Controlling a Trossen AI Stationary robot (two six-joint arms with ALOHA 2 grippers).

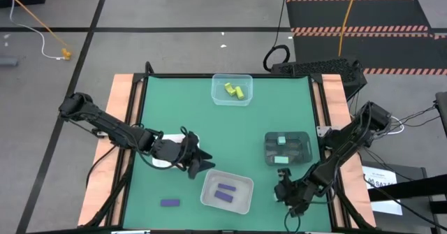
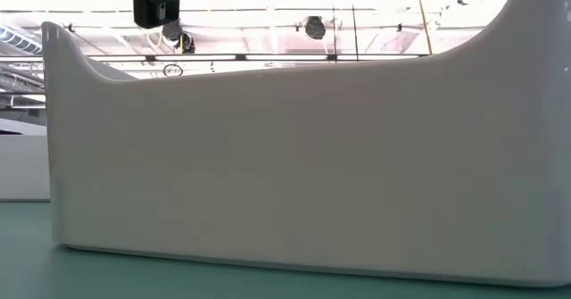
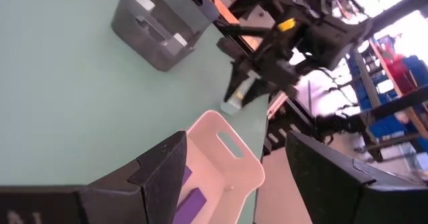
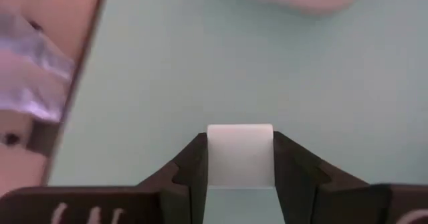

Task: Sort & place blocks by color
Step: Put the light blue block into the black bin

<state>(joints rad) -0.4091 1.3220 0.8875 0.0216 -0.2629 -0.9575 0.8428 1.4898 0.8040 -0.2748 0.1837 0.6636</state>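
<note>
My left gripper is open and holds nothing, hovering beside the far-left corner of the white tray; its fingers frame that tray in the left wrist view. Purple blocks lie inside the tray, and another purple block lies flat on the mat to its left. My right gripper is right of the tray and shut on a pale mint block. Yellow blocks sit in the clear container, mint blocks in the dark container. My right gripper pinches the mint block between its two fingers, one on each opposite side face. The fingers come from above, pointing down at the mat, as the left wrist view shows. Whether the block's lower end touches the mat, I cannot tell.
The white tray's wall fills the low view, with a dark arm part above it. The dark container stands on the far side of my right gripper. Bare green mat lies in the middle; wooden rails border the table.
</note>
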